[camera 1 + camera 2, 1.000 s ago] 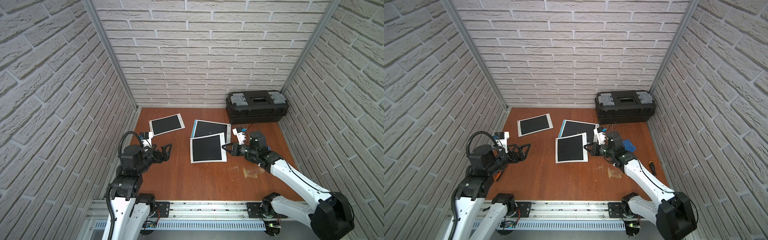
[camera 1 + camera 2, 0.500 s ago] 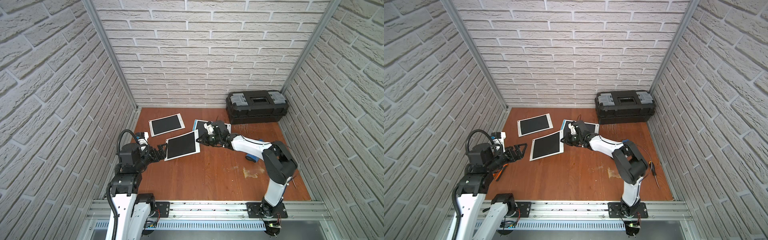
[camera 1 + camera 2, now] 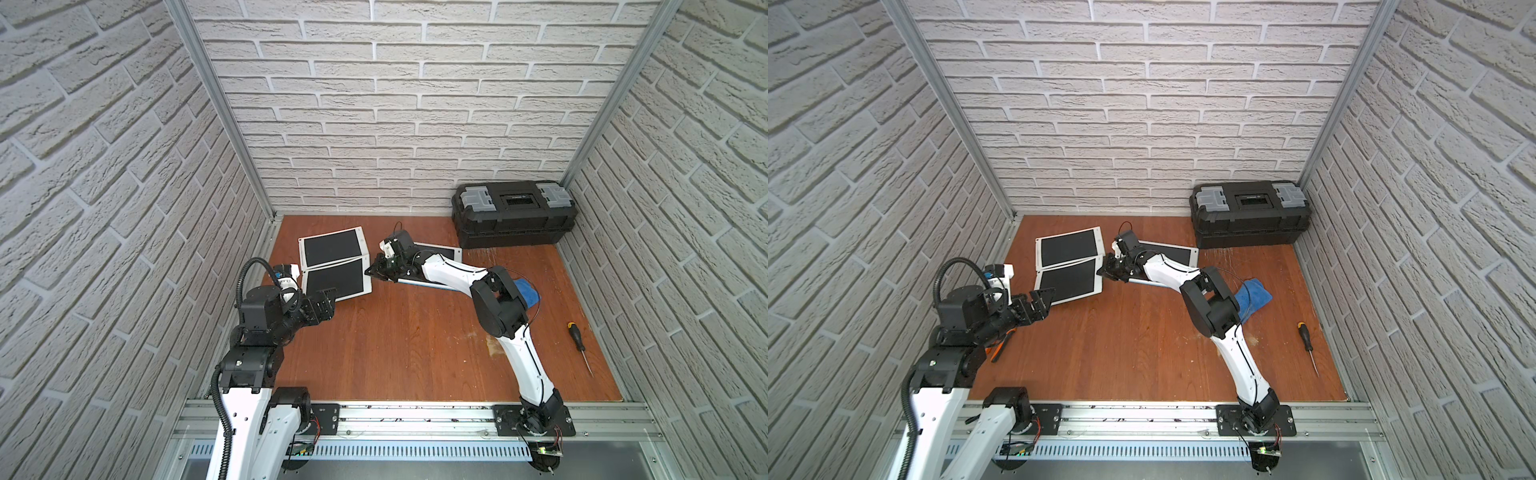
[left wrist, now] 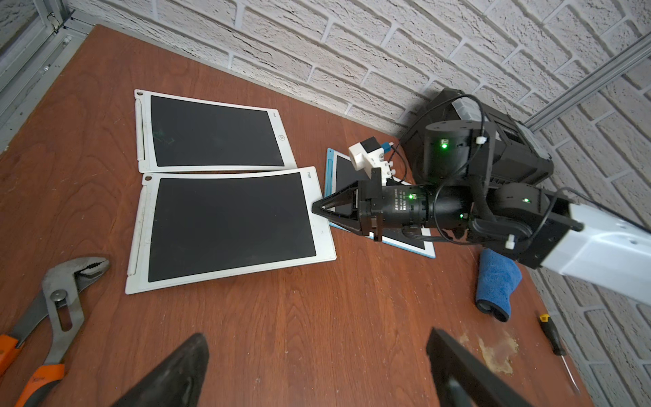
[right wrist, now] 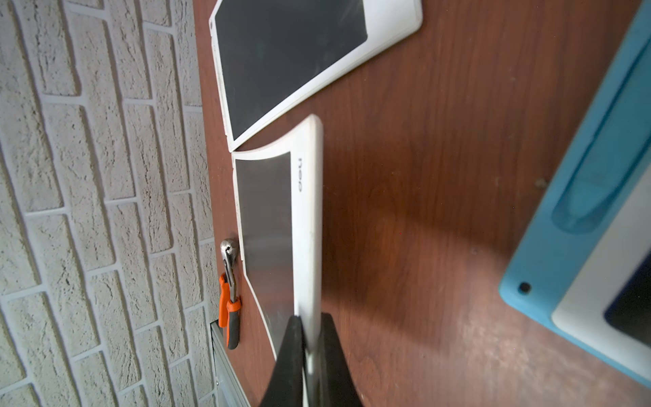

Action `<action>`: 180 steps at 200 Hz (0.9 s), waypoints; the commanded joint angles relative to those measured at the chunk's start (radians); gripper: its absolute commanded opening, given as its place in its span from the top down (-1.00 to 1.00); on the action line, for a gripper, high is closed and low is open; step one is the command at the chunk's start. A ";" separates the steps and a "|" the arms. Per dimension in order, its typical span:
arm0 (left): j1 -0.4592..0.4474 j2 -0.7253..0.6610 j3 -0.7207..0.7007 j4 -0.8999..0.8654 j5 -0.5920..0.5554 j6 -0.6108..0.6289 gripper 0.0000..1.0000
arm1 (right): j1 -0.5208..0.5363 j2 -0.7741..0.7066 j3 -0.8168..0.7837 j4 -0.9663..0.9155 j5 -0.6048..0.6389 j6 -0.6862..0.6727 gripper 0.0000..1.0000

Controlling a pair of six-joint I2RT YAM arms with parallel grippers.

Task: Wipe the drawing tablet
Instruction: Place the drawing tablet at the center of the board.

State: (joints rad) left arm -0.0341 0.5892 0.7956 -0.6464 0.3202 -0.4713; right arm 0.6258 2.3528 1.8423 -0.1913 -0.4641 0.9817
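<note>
Noted in a top view right end effector [image 3: 372, 271] clamped on drawing tablet [image 3: 336, 279] edge, on desk [image 3: 415, 353] by left arm; confirmed in left wrist view left end effector [image 4: 316, 336] gaping empty, blue cloth [image 4: 496, 282] untouched; checked pinch in right wrist view; judged positioning step, tablet release next.

The bench [image 4: 281, 334] is reddish wood-grain board, smooth, low sheen, with one pale scuffed patch. The tablet [image 4: 229, 225] has a smooth white plastic frame round a dark, faintly glossy screen; the blue tablet [image 5: 563, 197] has a matt plastic rim. The cloth [image 4: 496, 282] is nappy blue fabric. The pliers [image 4: 58, 296] are dull grey metal with orange grips. The walls [image 3: 415, 104] look rough.
</note>
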 commanded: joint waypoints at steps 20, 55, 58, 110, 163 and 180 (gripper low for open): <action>-0.004 0.004 0.016 0.008 -0.007 0.014 -0.96 | 0.005 0.109 0.047 -0.154 0.096 0.059 0.94; 0.007 0.011 0.017 0.008 -0.002 0.016 -0.96 | 0.001 0.170 0.117 -0.204 0.116 0.080 0.94; 0.009 0.011 0.017 0.009 -0.001 0.016 -0.96 | -0.001 0.172 0.120 -0.206 0.122 0.079 0.94; 0.013 -0.004 0.008 0.017 -0.001 0.012 -0.96 | -0.021 0.191 0.177 -0.258 0.180 0.047 0.94; 0.013 0.000 0.005 0.022 0.006 0.009 -0.96 | -0.034 0.273 0.286 -0.323 0.154 0.065 0.80; 0.016 0.001 0.006 0.024 0.011 0.010 -0.96 | -0.034 0.278 0.325 -0.357 0.162 0.034 0.39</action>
State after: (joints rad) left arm -0.0273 0.5934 0.7956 -0.6483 0.3214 -0.4713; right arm 0.5957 2.5809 2.1532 -0.3458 -0.4065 1.0393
